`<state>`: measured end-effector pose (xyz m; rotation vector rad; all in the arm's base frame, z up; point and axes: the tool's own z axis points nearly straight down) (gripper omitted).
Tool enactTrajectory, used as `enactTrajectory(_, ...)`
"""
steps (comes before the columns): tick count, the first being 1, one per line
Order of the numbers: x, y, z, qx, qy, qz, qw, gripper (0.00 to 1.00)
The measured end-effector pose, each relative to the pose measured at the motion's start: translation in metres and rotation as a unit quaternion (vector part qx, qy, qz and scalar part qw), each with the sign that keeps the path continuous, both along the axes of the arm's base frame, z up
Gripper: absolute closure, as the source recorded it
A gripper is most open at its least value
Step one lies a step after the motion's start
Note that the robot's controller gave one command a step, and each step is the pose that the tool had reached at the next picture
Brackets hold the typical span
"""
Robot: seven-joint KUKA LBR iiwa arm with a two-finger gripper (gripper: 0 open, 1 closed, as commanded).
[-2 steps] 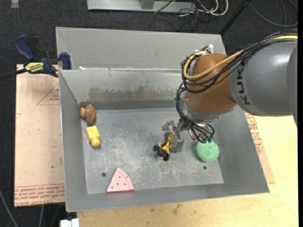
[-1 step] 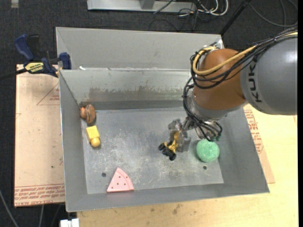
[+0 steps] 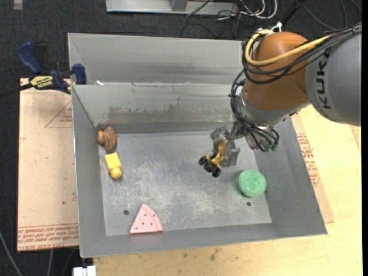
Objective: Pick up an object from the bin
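My gripper point(image 3: 221, 152) hangs in the right half of the bin, under the orange wrist cover. Its grey fingers point(image 3: 231, 153) are shut on a small yellow and black toy point(image 3: 213, 161), whose black end sticks out below and to the left of the fingertips. A green ball point(image 3: 252, 183) lies on the bin floor just to the lower right of the gripper, apart from it.
A pink wedge with dots point(image 3: 145, 221) lies near the front left. A yellow block point(image 3: 113, 165) and a brown rounded piece point(image 3: 107, 137) sit by the left wall. The arm reaches in from the upper right.
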<state>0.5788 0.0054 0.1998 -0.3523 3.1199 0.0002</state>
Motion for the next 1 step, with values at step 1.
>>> enactTrajectory(1, -0.0015, -0.0061, 0.0583, 0.000, 0.0011, -0.002, 1.0000, 1.00)
